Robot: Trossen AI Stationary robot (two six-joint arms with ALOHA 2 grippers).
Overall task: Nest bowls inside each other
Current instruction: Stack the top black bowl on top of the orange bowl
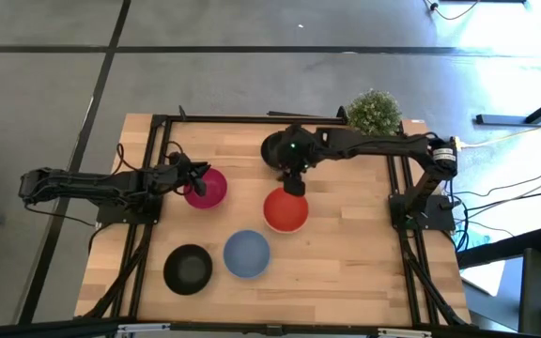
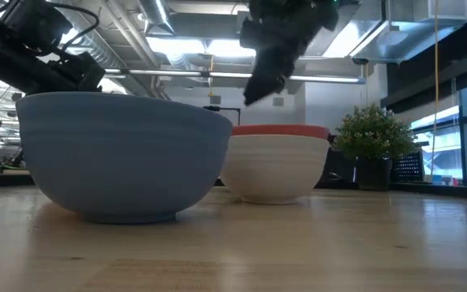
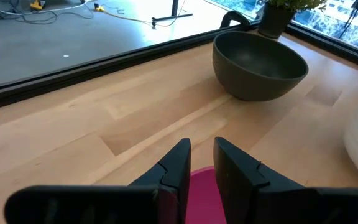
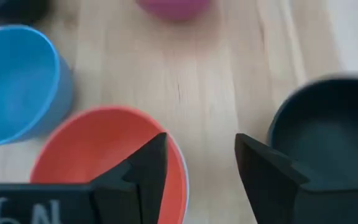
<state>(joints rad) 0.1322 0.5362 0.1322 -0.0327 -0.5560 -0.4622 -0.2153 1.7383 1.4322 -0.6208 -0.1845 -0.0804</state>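
Observation:
My left gripper is at the left rim of the magenta-pink bowl, part open above it, holding nothing. My right gripper hangs open above the far rim of the red bowl, touching nothing. The red bowl sits inside the white bowl. In the right wrist view the open fingers stand between the red bowl and a black bowl. That black bowl stands at the far side, partly under the right arm. The blue bowl and the second black bowl stand near the front edge. My left gripper has nothing between its two fingers, which stand only a narrow gap apart. It comes from the table's left, slanting down.
A small green potted plant stands at the far right corner, behind the right arm. Bare wood lies between the bowls and along the right side. The blue bowl fills the low view's left.

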